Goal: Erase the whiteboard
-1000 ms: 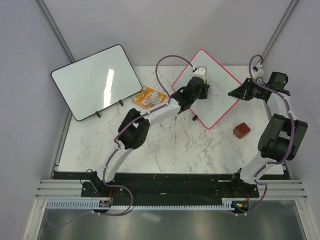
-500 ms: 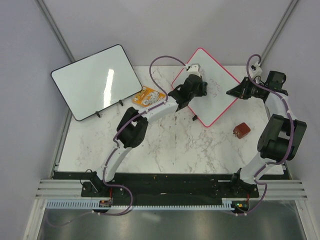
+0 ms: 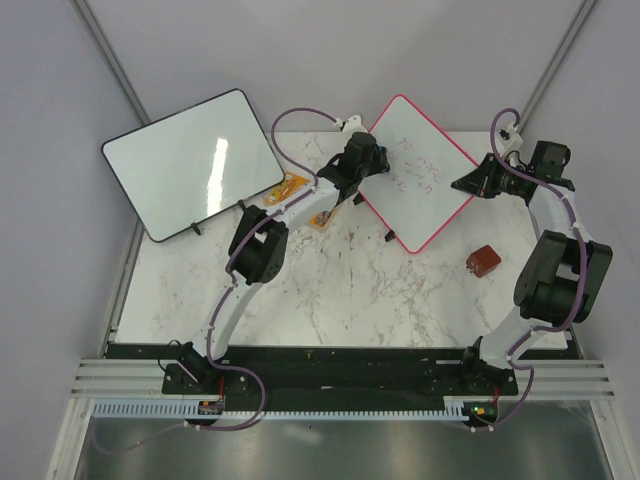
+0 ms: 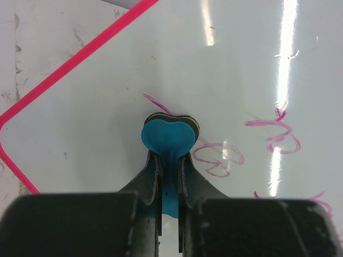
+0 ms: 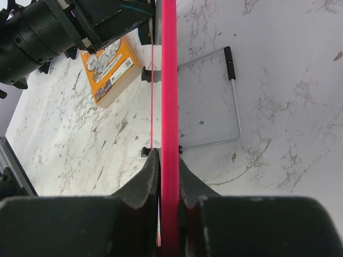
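While pink handwriting [image 3: 418, 172] shows across much of the whiteboard [image 3: 432, 215], the job looks barely begun, or at best partly done. The board stands tilted on its wire stand [image 5: 234, 101] at the far side of the table [image 3: 330, 290]. Its right corner sits between the fingers of the right gripper [image 5: 169, 160], which is pressed together on the pink frame and steadies it.

The left gripper [image 4: 170, 160] pinches the stem of a blue heart-shaped eraser [image 4: 170, 135], whose pad appears to press on the board face just inside the left corner. One stroke runs out from under the pad's far edge. Just to its right sit a loop and further scrawls, none of them wiped. The patch to the eraser's left, up to the frame, is bare, but I cannot tell whether it was cleaned or never written on.

By my reading, what is left is to sweep the pad rightward over every mark. Behind the left gripper lies an orange packet [image 5: 110, 69], and near the right arm a small brown block [image 3: 483, 260].
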Action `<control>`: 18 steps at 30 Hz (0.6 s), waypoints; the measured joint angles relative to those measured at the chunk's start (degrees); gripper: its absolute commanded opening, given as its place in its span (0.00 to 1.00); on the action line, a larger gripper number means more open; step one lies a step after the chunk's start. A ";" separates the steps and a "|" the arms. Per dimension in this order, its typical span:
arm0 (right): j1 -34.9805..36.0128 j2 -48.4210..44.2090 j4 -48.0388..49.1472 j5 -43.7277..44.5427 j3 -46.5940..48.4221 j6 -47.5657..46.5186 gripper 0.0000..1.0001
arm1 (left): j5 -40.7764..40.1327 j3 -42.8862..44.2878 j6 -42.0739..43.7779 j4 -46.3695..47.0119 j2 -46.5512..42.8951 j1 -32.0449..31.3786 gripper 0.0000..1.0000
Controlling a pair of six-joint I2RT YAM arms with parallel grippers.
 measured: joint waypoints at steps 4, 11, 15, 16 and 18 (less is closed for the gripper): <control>0.00 -0.04 -0.15 -0.20 0.02 -0.17 0.00 | -0.33 0.00 -2.27 -1.01 0.07 0.33 0.02; 0.00 -0.04 -1.16 -0.13 0.28 -0.68 0.00 | -2.23 -0.81 -0.20 0.63 -0.02 -1.05 0.02; -0.20 -0.07 -2.29 0.13 0.39 -0.92 0.00 | -3.82 4.11 5.22 -0.63 1.99 -3.02 0.02; -0.22 -0.07 -2.49 0.15 0.42 -0.98 0.00 | -4.09 4.94 6.40 -0.70 2.23 -3.63 0.02; -0.22 -0.07 -2.80 0.31 0.50 -1.11 0.00 | -4.63 5.66 8.59 -0.52 2.29 -5.18 0.02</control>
